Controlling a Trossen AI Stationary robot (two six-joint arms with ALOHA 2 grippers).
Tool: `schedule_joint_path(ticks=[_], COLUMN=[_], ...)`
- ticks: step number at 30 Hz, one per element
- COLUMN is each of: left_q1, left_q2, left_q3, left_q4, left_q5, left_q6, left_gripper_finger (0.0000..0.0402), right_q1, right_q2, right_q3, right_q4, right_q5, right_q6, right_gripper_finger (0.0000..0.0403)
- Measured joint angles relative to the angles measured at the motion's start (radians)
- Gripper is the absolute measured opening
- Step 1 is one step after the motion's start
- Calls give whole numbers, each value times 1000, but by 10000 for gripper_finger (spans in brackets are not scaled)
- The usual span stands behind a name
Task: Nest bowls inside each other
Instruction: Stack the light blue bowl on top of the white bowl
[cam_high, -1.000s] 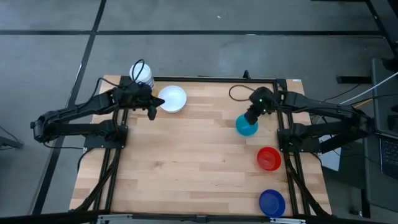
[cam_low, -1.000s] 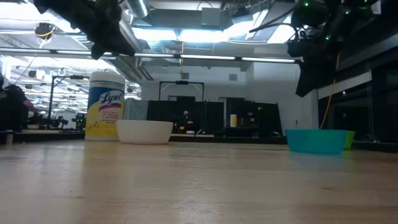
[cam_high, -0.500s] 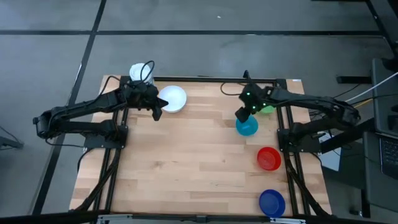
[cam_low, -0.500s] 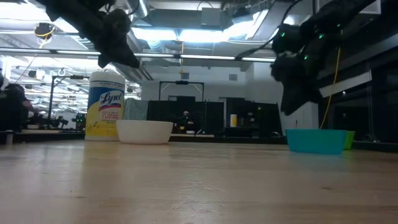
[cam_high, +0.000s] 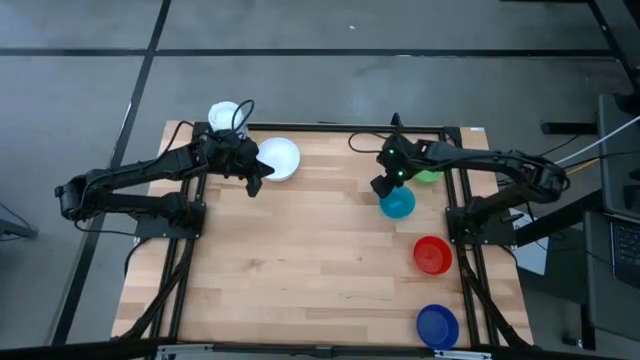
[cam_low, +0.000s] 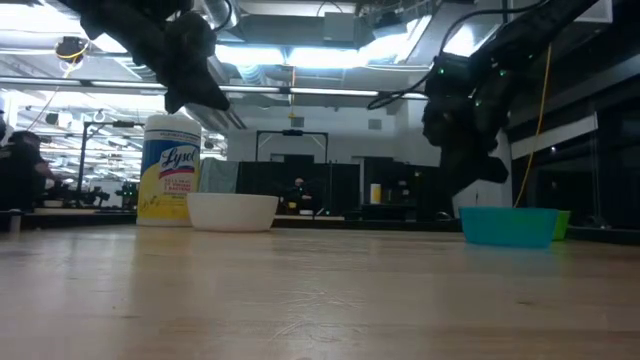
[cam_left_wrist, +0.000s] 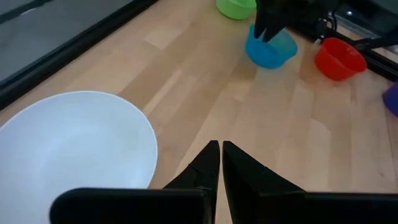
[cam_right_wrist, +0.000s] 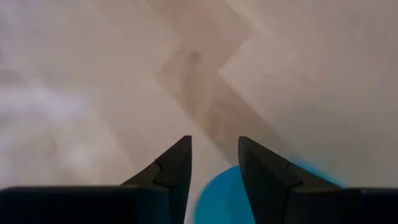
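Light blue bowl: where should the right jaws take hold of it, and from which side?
Take the light blue bowl by its rim, from above, one jaw inside the wall and one outside. It sits upright and open, with nothing inside, and the open right gripper hangs just beside it.

light: bright overhead, ceiling glare low view | blur: right wrist view | shadows: soft
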Motion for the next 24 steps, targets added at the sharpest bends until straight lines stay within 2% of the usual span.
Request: schedule_joint_path(ticks=[7, 11, 14, 18, 24], left_q1=[0, 0, 0, 0, 0], left_q2=[0, 0, 0, 0, 0], left_q3=[0, 0, 0, 0, 0], left_q4=[0, 6, 16, 16, 23], left_q5=[42, 43, 43, 43, 45], left_q6=[-5, -4, -5, -5, 8], left_gripper_finger=[16, 19, 21, 25, 27], right_q1=[80, 134, 173, 198, 236], right_q2=[-49, -49, -49, -48, -46], right_q3=[85, 111, 111, 111, 111], right_q4=[0, -6, -100, -318, -314], right_q5=[-105, -113, -50, 72, 76], right_q6=[144, 206, 252, 309, 371], right_gripper_finger=[126, 138, 147, 144, 124])
